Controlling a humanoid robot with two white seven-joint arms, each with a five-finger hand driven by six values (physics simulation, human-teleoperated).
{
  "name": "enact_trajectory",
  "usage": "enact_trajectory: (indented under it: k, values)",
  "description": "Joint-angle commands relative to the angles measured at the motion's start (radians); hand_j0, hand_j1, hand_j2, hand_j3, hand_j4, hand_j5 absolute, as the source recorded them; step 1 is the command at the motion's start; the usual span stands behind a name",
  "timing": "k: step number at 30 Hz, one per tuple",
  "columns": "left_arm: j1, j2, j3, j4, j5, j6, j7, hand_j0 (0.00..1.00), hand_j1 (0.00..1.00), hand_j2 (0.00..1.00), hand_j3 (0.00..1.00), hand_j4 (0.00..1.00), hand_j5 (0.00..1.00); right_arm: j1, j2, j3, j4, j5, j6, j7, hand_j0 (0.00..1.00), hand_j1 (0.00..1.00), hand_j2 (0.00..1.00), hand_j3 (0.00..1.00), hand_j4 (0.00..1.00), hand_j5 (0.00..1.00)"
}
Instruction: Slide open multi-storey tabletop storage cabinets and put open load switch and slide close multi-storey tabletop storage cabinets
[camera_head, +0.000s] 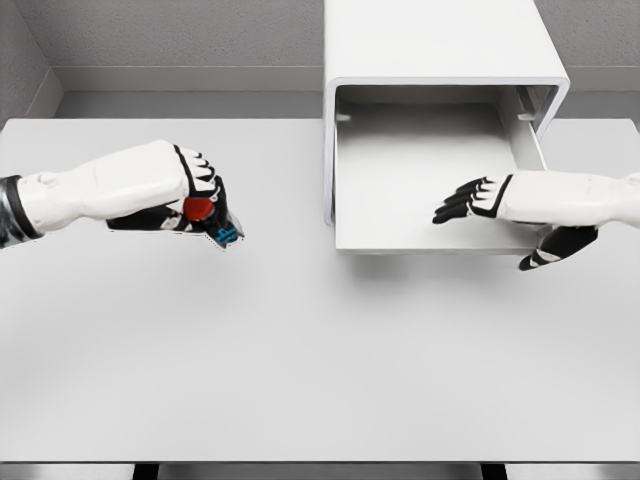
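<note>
The white tabletop storage cabinet (440, 50) stands at the back of the table, right of centre, with its drawer (430, 240) slid out toward me and nothing visible inside. My left hand (205, 205) hovers left of the drawer, above the table, shut on the load switch (210, 222), a dark block with a red knob and a blue part showing below the fingers. My right hand (470, 200) is over the drawer's right part, fingers stretched out flat toward the left and holding nothing, thumb hanging below near the drawer's front right corner.
The white table (300, 360) spreads wide in front of the cabinet, its front edge near the bottom of the view. A grey wall closes the back.
</note>
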Motion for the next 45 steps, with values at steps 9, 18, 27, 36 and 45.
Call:
enact_trajectory:
  k: [9, 18, 27, 36, 45]
  values:
    - [-0.081, -0.080, -0.044, 0.000, -0.003, 0.003, 0.000, 0.40, 0.40, 0.40, 0.40, 0.40, 0.40, 0.000, -0.112, -0.004, -0.010, -0.124, 0.002, -0.015, 1.00, 1.00, 1.00, 1.00, 1.00, 1.00]
    - [-0.175, -0.137, -0.085, 0.002, -0.007, 0.003, -0.008, 0.40, 0.40, 0.40, 0.40, 0.40, 0.40, -0.014, -0.207, -0.041, -0.007, -0.175, 0.002, -0.015, 1.00, 1.00, 1.00, 1.00, 1.00, 1.00]
    - [-0.192, -0.187, -0.090, 0.003, -0.020, 0.003, -0.014, 0.40, 0.40, 0.40, 0.40, 0.40, 0.40, -0.009, -0.260, -0.097, -0.001, -0.177, 0.002, -0.015, 1.00, 1.00, 1.00, 1.00, 1.00, 1.00]
    - [-0.213, -0.261, -0.091, 0.008, -0.057, 0.003, -0.016, 0.40, 0.40, 0.40, 0.40, 0.40, 0.40, -0.008, -0.287, -0.113, 0.002, -0.177, 0.002, -0.013, 1.00, 1.00, 1.00, 1.00, 1.00, 1.00]
    - [-0.279, -0.353, -0.145, 0.074, -0.097, 0.003, -0.043, 0.40, 0.40, 0.40, 0.40, 0.40, 0.40, -0.005, -0.299, -0.116, 0.004, -0.173, 0.002, -0.012, 1.00, 1.00, 1.00, 1.00, 1.00, 1.00]
